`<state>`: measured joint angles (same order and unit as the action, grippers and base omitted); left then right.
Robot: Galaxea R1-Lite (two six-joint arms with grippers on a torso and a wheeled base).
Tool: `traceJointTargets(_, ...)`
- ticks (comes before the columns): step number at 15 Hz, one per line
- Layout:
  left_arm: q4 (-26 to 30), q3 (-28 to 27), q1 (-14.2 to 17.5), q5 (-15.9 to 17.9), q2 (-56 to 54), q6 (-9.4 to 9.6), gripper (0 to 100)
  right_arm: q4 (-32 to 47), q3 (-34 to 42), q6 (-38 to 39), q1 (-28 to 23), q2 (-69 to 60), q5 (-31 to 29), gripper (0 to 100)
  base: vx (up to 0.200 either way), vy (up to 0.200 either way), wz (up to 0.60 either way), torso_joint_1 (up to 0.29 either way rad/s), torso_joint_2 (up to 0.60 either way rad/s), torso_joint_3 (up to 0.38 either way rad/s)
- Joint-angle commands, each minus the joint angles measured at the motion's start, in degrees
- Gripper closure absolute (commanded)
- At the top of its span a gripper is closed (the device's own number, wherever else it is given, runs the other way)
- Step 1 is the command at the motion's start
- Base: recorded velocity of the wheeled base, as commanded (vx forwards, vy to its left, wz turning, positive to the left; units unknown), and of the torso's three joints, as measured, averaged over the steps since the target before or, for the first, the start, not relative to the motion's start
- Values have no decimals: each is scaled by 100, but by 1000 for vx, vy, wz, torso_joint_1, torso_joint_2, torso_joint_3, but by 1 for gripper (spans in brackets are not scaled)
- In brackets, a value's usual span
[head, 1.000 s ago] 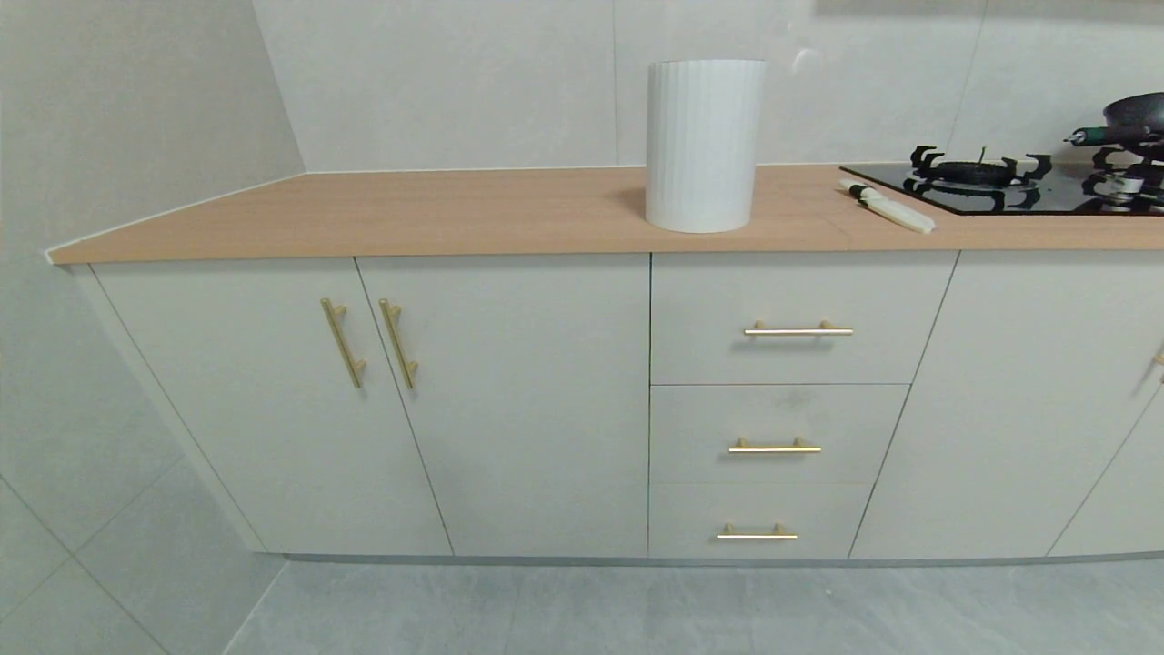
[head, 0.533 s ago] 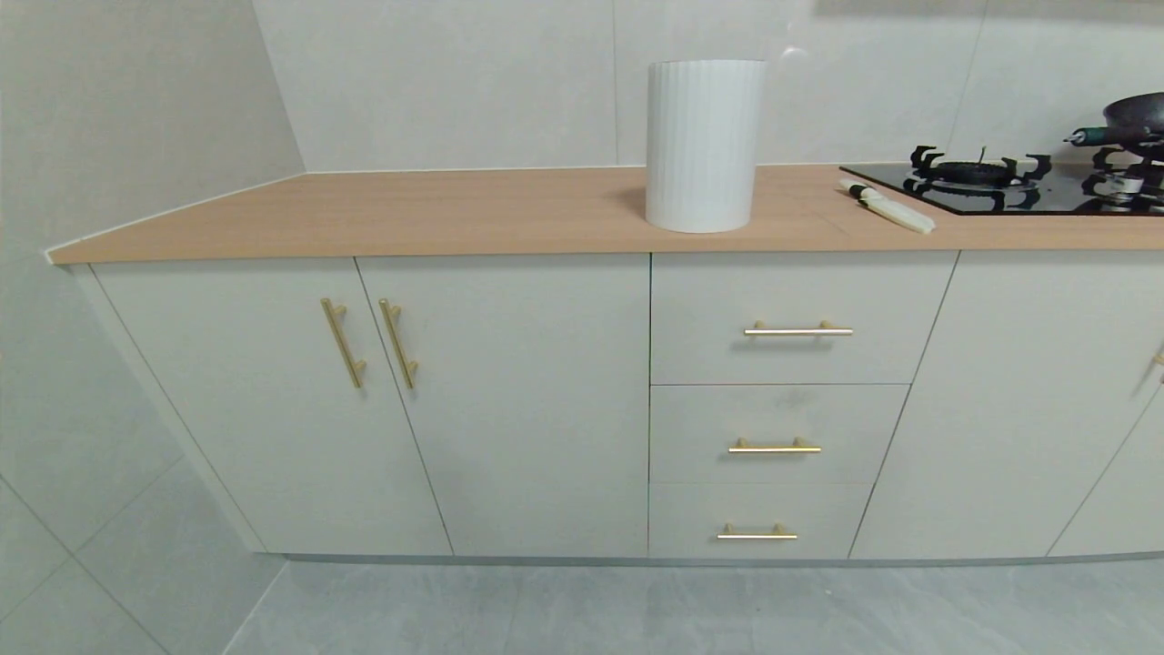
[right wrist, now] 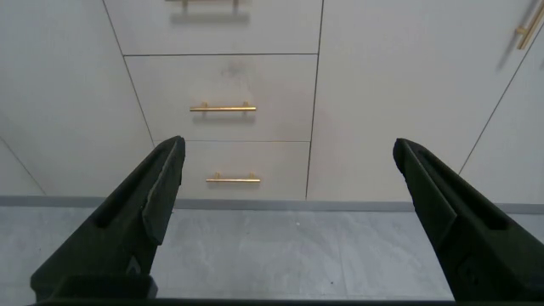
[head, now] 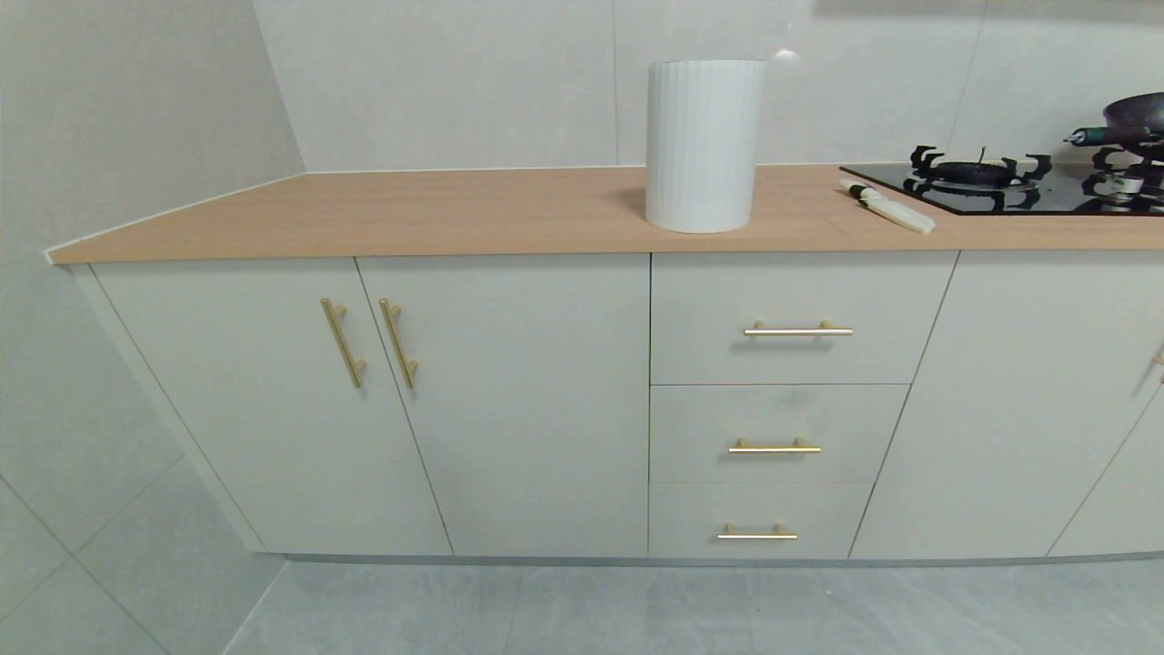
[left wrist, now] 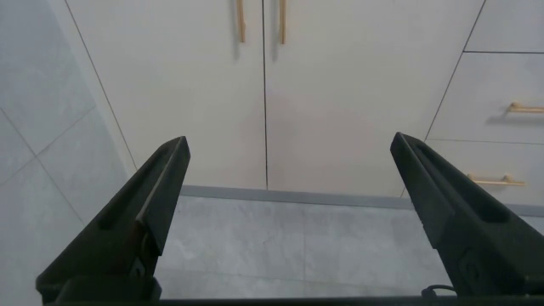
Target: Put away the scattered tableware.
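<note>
A tall white ribbed cylindrical holder (head: 701,144) stands upright on the wooden countertop (head: 409,214). To its right, near the stove, lies a pale utensil with a dark end (head: 887,206), flat on the counter. My left gripper (left wrist: 285,161) hangs low in front of the cabinet doors, open, with nothing between its fingers. My right gripper (right wrist: 285,161) is also low, facing the drawers, open and holding nothing.
A black gas stove (head: 1009,182) with a pan (head: 1132,114) sits at the counter's right end. Below are two cabinet doors with gold handles (head: 368,344) and three drawers (head: 782,400). Tiled walls close off the left side and back; grey floor lies below.
</note>
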<state>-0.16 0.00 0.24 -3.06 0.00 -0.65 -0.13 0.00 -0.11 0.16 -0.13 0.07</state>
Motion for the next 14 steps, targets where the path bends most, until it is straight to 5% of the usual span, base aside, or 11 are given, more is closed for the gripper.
traceJointTargets(1,-2,0,2,-2,0,-6,0,5,0,-7,2,13,1,0,200,0,0,2,12,2)
traceJointTargets(14,-2,0,2,-2,9,-6,0,5,0,-7,2,13,1,0,200,0,0,3,1,2)
